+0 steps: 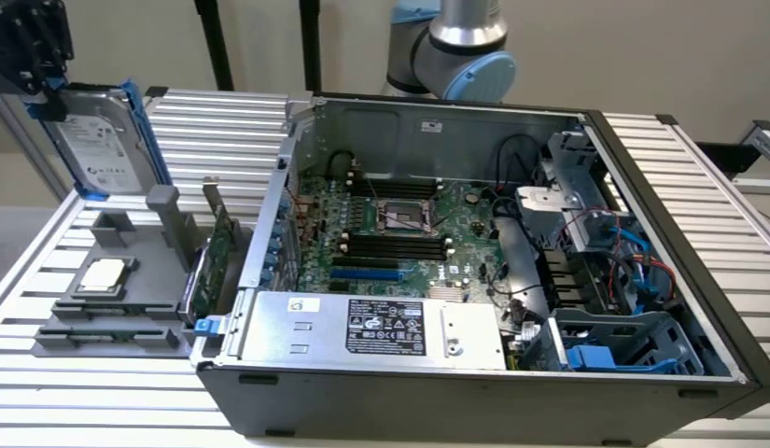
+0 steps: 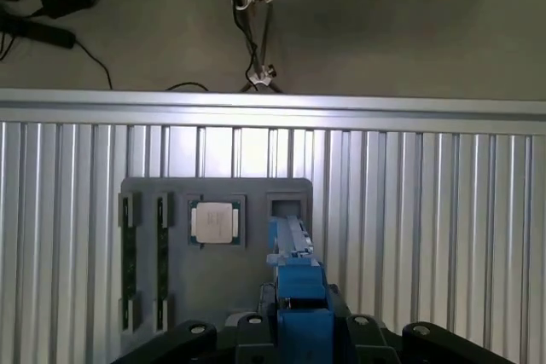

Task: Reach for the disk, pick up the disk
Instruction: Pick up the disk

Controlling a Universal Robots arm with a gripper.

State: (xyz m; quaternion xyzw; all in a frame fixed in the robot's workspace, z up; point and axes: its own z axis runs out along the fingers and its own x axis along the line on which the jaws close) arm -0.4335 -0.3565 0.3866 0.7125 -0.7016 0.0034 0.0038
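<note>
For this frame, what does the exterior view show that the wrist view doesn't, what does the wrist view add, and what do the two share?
Exterior view: the open computer case with its motherboard and the silver box with a black label, plus the disk standing upright with its white label visible.

Wrist view: the floor beyond the table edge, with black cables lying on it.

Both: the gripper shut on the disk, the grey holder, the CPU chip lying in it, and the slatted table.
</note>
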